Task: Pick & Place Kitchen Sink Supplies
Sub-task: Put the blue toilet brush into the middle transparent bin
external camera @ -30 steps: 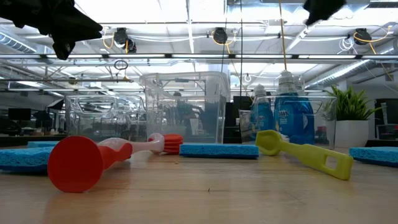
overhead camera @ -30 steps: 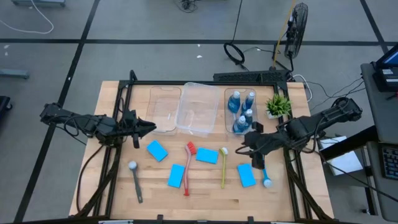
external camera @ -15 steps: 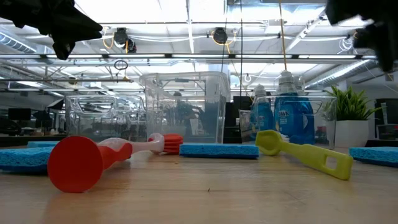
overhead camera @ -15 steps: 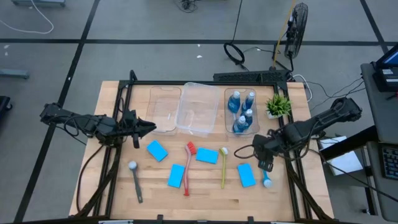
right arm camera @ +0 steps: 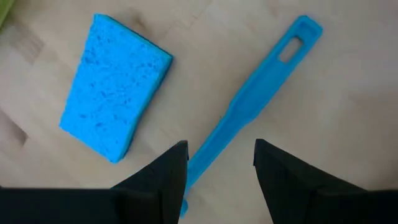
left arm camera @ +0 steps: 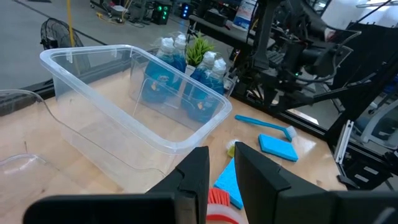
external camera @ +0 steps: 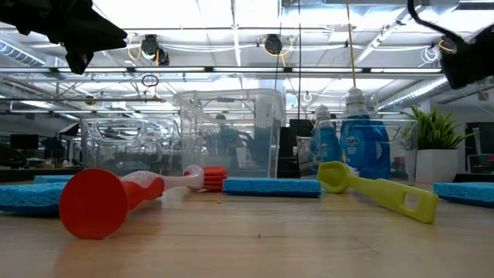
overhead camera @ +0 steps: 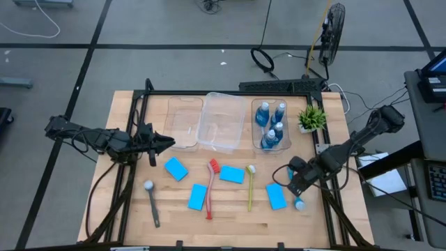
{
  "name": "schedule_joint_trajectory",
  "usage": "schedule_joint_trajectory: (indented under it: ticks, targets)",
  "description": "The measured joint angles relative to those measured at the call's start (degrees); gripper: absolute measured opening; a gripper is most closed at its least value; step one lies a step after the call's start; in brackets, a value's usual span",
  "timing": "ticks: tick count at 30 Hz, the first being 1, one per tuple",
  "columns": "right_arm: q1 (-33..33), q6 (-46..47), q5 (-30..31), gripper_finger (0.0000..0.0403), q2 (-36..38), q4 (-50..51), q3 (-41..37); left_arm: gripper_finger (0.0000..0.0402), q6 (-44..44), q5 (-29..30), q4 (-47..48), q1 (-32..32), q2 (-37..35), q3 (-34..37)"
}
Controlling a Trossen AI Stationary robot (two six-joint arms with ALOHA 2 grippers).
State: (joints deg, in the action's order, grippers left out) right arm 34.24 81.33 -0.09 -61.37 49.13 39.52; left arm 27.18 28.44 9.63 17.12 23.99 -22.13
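Starting on your left, the left gripper waits in the air at the left side of the table, just in front of the left clear bin; its fingers stand close together with a thin gap and hold nothing. Below it on the wood you have the grey brush, then three blue sponges with the red brush lying between them. Moving on, the yellow-green brush lies lengthwise beside a fourth sponge. Behind these, the middle bin sits against the left bin, the right bin holds the four blue bottles (silvery tops up), and the small green plant stands beside it. On your right, the right gripper hangs over the blue brush, which lies flat on the table just beside that fourth sponge; its fingers are partly open, one on each side of the handle, apart from it and gripping nothing.
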Motion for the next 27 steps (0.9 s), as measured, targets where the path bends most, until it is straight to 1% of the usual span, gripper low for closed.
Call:
schedule_joint_trajectory:
  ticks: [4,14,21,27]
  targets:
    - [0.45,3.20,0.02,0.0171,-0.02,-3.22,-3.01,0.0077,0.02,0.00,0.00,0.00,-0.01,0.00]
    - [0.35,4.97,0.12,0.0171,-0.08,-5.56,-7.14,0.0077,0.07,0.00,-0.04,0.00,-0.02,0.00]
    - [0.35,4.93,0.27,0.0171,-2.57,-11.07,-8.86,0.0077,0.11,0.03,-0.07,0.00,0.00,0.00]
    - [0.35,4.46,0.23,0.0171,-5.42,-11.78,-9.46,0.0077,0.13,0.05,-0.51,0.00,-0.02,0.00]
